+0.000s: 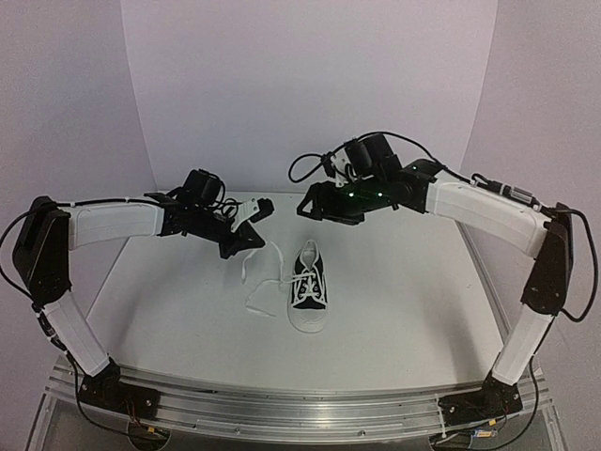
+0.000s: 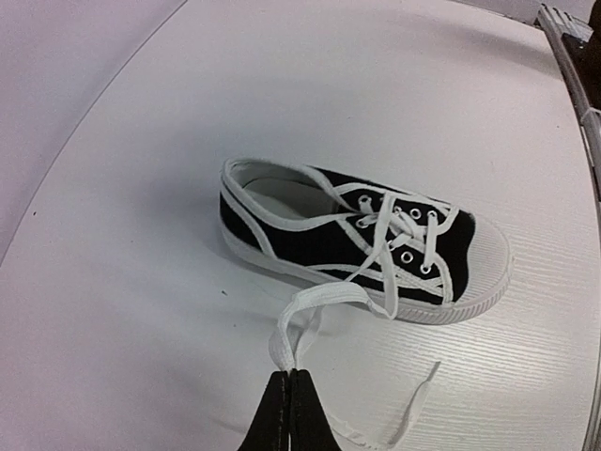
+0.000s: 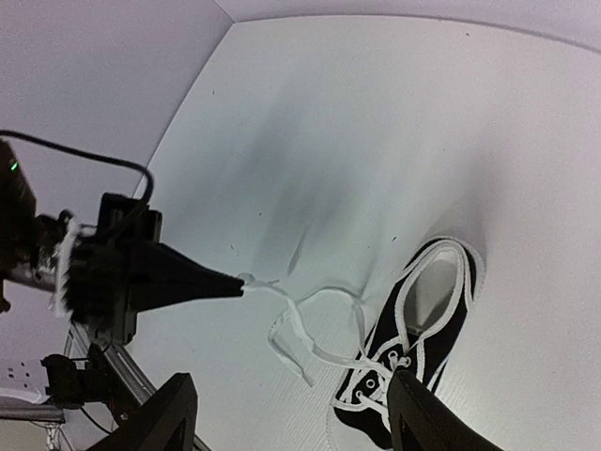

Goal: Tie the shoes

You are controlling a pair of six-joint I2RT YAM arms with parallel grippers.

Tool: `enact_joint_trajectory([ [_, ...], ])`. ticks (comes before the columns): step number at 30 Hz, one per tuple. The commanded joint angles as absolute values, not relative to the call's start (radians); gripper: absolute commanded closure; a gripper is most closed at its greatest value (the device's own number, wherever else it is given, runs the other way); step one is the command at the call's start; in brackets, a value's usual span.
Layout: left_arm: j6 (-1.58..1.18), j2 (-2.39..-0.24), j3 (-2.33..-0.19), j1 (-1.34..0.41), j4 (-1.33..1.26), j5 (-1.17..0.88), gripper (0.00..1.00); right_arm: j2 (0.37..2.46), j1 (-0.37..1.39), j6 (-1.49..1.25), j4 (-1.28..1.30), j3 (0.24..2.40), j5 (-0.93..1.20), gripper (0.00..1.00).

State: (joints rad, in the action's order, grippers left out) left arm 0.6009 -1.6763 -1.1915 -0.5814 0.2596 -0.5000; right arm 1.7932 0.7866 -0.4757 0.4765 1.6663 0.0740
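The shoe [image 1: 310, 287] is a small black sneaker with a white toe cap, lying flat on the table with its toe toward the arms. The same shoe [image 2: 357, 240] fills the middle of the left wrist view. My left gripper [image 2: 288, 378] is shut on a folded loop of white lace [image 2: 310, 305], pulled out to the shoe's left and held above the table. That left gripper [image 1: 252, 244] sits just left of the heel. A loose lace end [image 2: 413, 413] lies on the table. My right gripper [image 3: 286, 418] hangs open above the shoe [image 3: 413, 348], holding nothing. In the top view the right gripper [image 1: 315, 202] hovers behind the heel.
The white table [image 1: 394, 319] ends in a metal rail [image 1: 282, 409] at the near edge, where both arm bases stand. Pale walls close in the back and both sides. A black cable [image 1: 300, 169] loops off the right wrist.
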Motion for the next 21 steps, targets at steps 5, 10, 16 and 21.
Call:
enact_joint_trajectory([
  [5, 0.592, -1.721, -1.204, -0.538, 0.208, -0.462, 1.00, 1.959, 1.046, -0.143, 0.315, 1.608, 0.138, 0.29],
  [10, 0.579, -1.743, -1.174, -0.509, 0.207, -0.435, 1.00, 2.116, 1.056, -0.077, 0.128, 1.654, 0.224, 0.33],
  [16, 0.578, -1.760, -1.154, -0.492, 0.210, -0.429, 1.00, 2.267, 1.055, -0.008, 0.118, 1.740, 0.174, 0.33],
  [21, 0.589, -1.768, -1.152, -0.492, 0.205, -0.442, 1.00, 2.324, 1.054, -0.016, 0.120, 1.750, 0.135, 0.34],
])
